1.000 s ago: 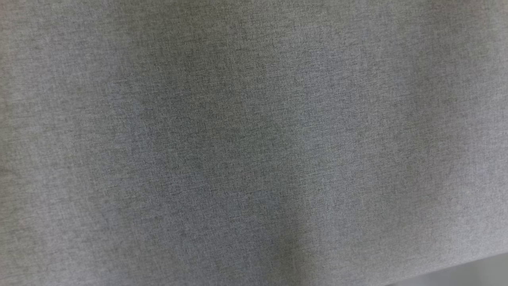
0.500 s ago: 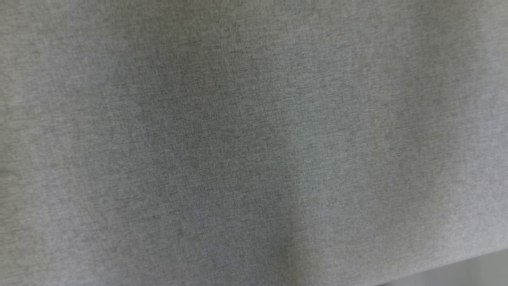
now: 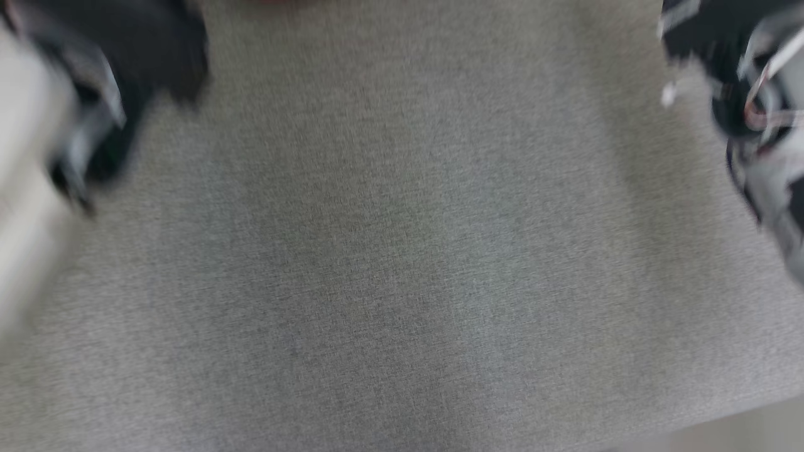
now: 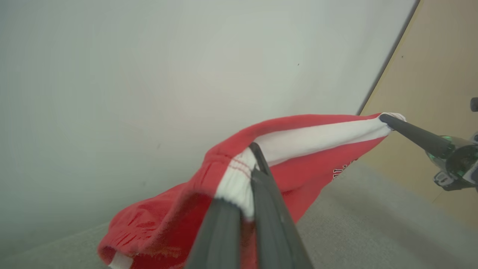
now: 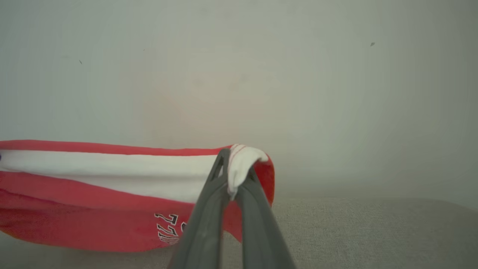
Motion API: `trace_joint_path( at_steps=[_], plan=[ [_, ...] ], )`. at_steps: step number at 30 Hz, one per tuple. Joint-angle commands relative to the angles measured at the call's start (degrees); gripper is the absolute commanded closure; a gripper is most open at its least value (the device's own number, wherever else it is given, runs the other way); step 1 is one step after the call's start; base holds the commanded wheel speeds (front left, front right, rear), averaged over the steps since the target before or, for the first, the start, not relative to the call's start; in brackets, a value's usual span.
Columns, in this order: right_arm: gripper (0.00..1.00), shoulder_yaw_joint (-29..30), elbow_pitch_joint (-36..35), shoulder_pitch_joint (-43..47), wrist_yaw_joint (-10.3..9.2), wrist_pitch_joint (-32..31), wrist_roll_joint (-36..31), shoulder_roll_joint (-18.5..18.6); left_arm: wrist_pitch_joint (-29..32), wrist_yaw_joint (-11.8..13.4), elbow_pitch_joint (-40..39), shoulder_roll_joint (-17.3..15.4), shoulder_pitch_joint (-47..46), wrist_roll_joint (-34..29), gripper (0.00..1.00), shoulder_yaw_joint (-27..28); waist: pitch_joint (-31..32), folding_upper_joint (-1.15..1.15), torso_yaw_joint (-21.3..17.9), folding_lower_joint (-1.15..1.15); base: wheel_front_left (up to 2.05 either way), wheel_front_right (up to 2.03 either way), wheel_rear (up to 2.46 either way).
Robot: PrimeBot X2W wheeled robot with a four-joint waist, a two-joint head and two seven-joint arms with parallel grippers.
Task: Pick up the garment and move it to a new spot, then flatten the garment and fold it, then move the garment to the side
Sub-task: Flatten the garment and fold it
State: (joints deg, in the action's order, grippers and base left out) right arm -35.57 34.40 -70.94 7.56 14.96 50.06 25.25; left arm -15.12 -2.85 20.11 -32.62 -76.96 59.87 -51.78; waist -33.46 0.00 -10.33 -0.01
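Garment (image 4: pixel 298 175) — red with a white band — hangs stretched over grey cloth (image 3: pixel 402 263), left gripper (image 4: pixel 251 164) and right gripper (image 5: pixel 235 164) each clamped tight on a band end. Wrist views show this; head view, bare cloth a second ago, now catches both grippers blurred at its top corners.

One garment (image 4: pixel 298 175), two grippers, the left gripper (image 4: pixel 248 183) and the right gripper (image 5: pixel 236 173), one grey cloth surface (image 3: pixel 402 251), one pale wall (image 5: pixel 239 74).

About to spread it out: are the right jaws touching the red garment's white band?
Touching. The right wrist view shows the right jaws shut on the white band of the red garment, fabric bunched over their tips.
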Motion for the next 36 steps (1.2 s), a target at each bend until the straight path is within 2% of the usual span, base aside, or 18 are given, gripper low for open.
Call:
trace_joint_path(
  at_steps=[1, 4, 5, 13, 19, 28, 36],
  plan=[
    [1.0, 0.0, -0.5, 1.4, -0.15, 0.3, 0.3, 0.4, 0.0, 0.3, -0.7, -0.5, 2.2, -0.6, 1.0, 0.4, 3.7, 0.0, 0.1, 0.01, 0.0, 0.0, 0.0],
    [1.0, -0.6, -3.6, 8.5, -0.15, 0.3, 0.9, 2.1, 0.0, 2.5, -6.7, -0.7, 12.4, -3.2, 1.0, 4.5, 6.3, 0.0, 0.6, 0.01, 0.0, 0.0, 0.0],
    [1.0, -0.9, -5.6, 13.0, -0.15, 0.3, 1.0, 3.1, 0.0, 3.6, -10.3, -0.5, 19.0, -5.3, 1.0, 7.1, 8.0, 0.0, 0.8, 0.01, 0.0, 0.0, 0.0],
    [1.0, 0.8, -13.2, 31.1, -0.15, 0.3, 2.6, 5.5, 0.0, 4.8, -19.3, 0.7, 41.5, -13.2, 1.0, 13.5, 14.6, 0.0, 1.3, 0.01, 0.0, 0.0, 0.0],
    [1.0, 3.8, -17.9, 44.4, -0.15, -0.6, 2.5, 6.3, 0.0, 3.8, -21.6, 2.7, 53.8, -16.6, 1.0, 14.7, 17.6, 0.0, 2.2, 0.01, 0.0, 0.0, 0.0],
    [1.0, 12.5, -23.2, 61.6, -0.15, -2.9, -0.1, 5.0, 0.0, 1.6, -20.0, 6.7, 66.6, -20.7, 1.0, 16.1, 20.2, 0.0, 4.5, 0.01, 0.0, 0.0, 0.0],
    [1.0, 20.7, -30.2, 75.5, -0.16, -8.0, -3.8, 1.1, 0.0, -0.7, -18.8, 10.2, 74.3, -24.2, 1.0, 15.8, 21.9, 0.0, 6.7, 0.01, 0.0, 0.0, 0.0]
  ],
)
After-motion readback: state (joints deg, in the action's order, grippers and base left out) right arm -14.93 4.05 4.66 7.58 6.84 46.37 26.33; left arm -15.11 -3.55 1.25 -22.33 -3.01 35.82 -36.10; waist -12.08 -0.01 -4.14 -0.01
